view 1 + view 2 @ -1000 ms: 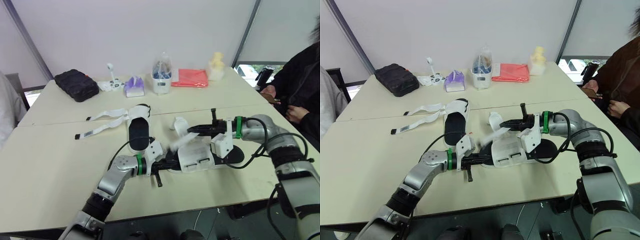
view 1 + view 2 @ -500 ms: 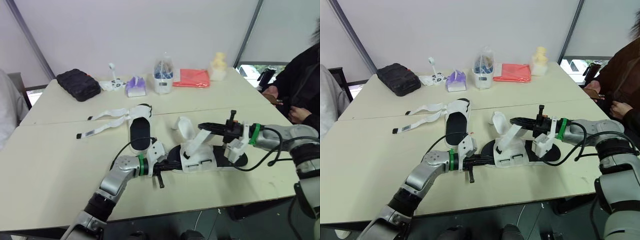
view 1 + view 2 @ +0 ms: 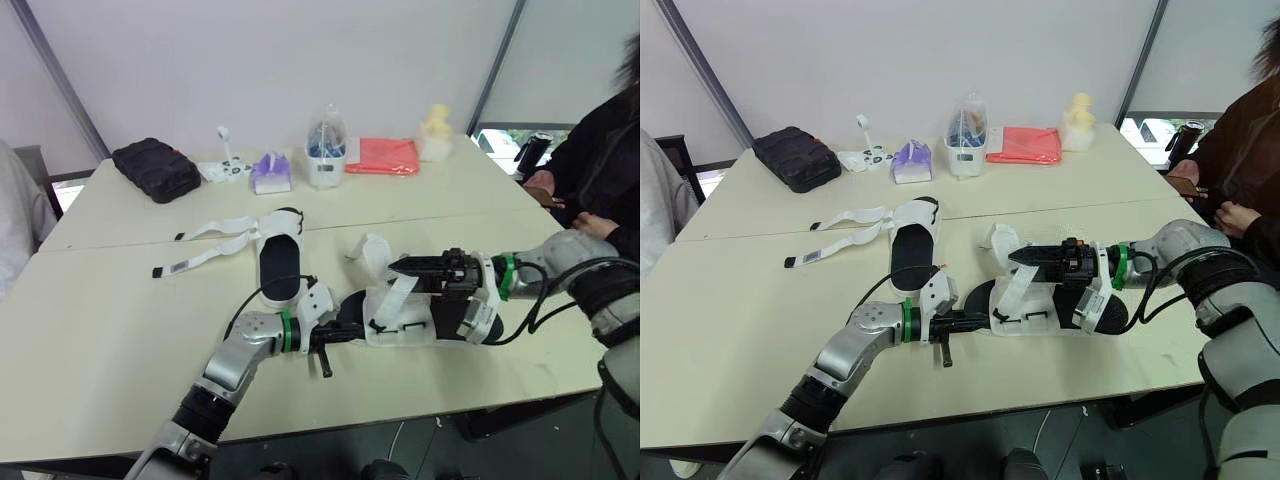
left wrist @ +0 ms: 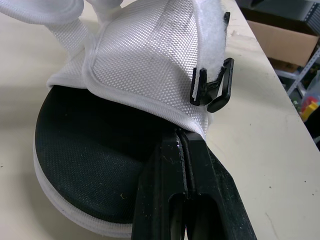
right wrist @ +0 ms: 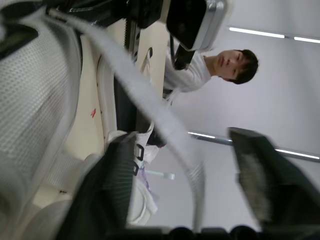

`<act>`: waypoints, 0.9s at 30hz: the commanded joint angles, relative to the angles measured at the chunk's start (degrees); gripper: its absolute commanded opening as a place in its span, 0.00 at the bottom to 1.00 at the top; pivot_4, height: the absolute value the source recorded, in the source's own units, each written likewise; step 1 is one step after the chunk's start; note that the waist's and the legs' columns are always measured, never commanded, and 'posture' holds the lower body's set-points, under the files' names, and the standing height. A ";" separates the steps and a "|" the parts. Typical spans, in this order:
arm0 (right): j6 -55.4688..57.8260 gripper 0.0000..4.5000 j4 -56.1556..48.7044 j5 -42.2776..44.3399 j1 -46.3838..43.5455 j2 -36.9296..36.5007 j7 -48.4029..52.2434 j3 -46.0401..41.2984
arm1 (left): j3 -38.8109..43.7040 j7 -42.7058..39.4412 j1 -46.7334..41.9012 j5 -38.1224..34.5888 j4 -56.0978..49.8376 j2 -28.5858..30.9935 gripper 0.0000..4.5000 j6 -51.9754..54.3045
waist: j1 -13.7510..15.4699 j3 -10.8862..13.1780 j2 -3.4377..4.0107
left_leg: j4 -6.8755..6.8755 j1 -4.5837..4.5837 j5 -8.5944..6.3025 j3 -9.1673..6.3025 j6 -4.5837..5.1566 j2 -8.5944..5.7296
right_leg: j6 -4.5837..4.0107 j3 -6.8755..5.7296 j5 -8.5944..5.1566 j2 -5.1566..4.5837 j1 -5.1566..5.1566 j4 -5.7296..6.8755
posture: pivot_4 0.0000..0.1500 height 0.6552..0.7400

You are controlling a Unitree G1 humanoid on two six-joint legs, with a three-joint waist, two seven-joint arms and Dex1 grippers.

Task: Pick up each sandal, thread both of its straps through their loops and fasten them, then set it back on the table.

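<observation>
pins the near sandal (image 3: 400, 322) flat on the table (image 3: 90, 340) at lower centre of the head view. has the left gripper (image 4: 183, 136) pressed together on the sandal's toe end, at the seam where the white mesh upper meets the black insole. shows a black loop (image 4: 214, 89) standing off the upper's edge close to that pinch. reaches in from the right of the frame with the right gripper (image 3: 392, 266), low over the same sandal, fingers (image 5: 116, 186) spread wide. shows a white strap (image 5: 162, 125) running through the gap between them; cannot tell whether it touches either finger. shows the second sandal (image 3: 278, 262) lying sole-down just above and left of centre, apart from both grippers, its two straps (image 3: 212, 243) unfastened and trailing toward the left edge. lines the far side of the table, across the upper part of the frame, with a black pouch (image 3: 153, 170), a purple packet (image 3: 268, 173), a clear container (image 3: 326, 150) and a red cloth (image 3: 381, 156). seats a person (image 3: 600, 160) at the right edge.
</observation>
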 commanded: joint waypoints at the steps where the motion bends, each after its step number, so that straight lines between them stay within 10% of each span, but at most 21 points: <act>1: 3.27 0.97 5.52 3.01 -2.46 -1.80 1.32 -0.87 | -0.60 -0.59 -0.41 -0.63 -0.13 -0.69 0.00 0.01 | -0.01 0.00 0.00 | 0.00 0.00 0.00 0.00 0.00 0.00 | 0.00 0.00 0.00 0.00 0.01 0.00 | 1.00 1.00; 11: -19.04 0.97 33.54 33.18 -0.55 -4.84 32.22 -10.89 | -1.03 -1.75 -1.51 -0.63 2.38 -1.89 0.00 -0.92 | -0.41 0.01 -0.01 | 0.01 0.24 -0.05 0.11 0.10 0.02 | 0.00 -0.10 0.00 0.00 0.47 -0.22 | 1.00 1.00; 16: -22.00 0.97 66.23 36.47 -11.15 0.07 64.29 -34.16 | -1.00 -2.29 -2.73 -0.31 4.74 -2.23 0.00 -2.16 | -1.74 0.07 0.02 | -0.08 1.09 -0.16 0.11 0.29 0.08 | 0.01 -0.09 -0.01 0.02 1.39 -0.43 | 1.00 1.00; 20: 29.27 0.97 73.84 62.12 -16.39 -0.26 128.87 -73.23 | -1.41 -2.36 -4.08 0.19 7.23 -3.08 0.00 -3.66 | -2.00 0.27 -0.30 | -0.03 1.42 -0.55 -0.08 0.88 0.29 | -0.08 -0.36 0.08 0.31 2.21 -1.23 | 1.00 1.00; 27: 57.78 0.97 73.84 62.52 -18.53 1.85 148.47 -72.59 | -1.25 -1.10 -6.14 2.81 12.60 -3.83 0.00 -8.18 | -1.47 0.13 -0.05 | 0.08 1.31 -0.92 -0.25 0.73 0.24 | -0.04 -0.36 0.03 0.10 2.06 -1.22 | 1.00 1.00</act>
